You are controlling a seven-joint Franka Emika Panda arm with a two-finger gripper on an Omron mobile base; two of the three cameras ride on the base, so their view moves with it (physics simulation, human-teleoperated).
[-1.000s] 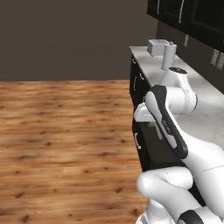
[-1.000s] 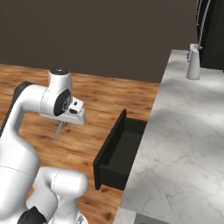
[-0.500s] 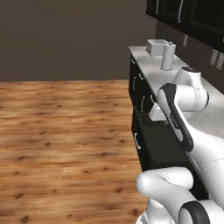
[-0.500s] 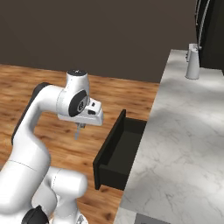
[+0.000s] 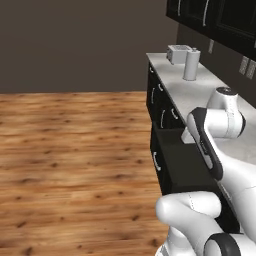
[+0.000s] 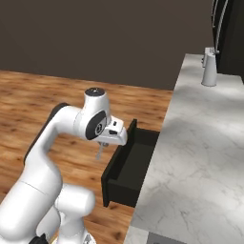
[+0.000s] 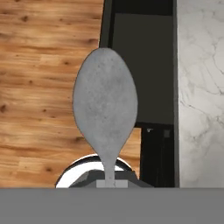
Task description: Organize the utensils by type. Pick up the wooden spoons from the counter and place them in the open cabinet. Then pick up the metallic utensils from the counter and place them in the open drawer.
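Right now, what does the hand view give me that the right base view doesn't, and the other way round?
Hand view: the small silver spoon's oval bowl up close, hanging over the open black drawer's front edge. Right base view: the white arm's pincer shut on that spoon, beside the drawer front, plus a grey cylindrical container far along the counter. Both: drawer, white marble counter, wooden floor.

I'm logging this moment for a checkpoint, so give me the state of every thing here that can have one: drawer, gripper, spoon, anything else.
open drawer: pulled out, dark interior bare where visible.
gripper: shut on the silver spoon, beside the drawer's front edge, over the wood floor.
silver spoon: held by its handle, bowl pointing forward, roughly level.
counter: white marble, a grey canister upright at its far end.
upper cabinet doors: closed where visible.
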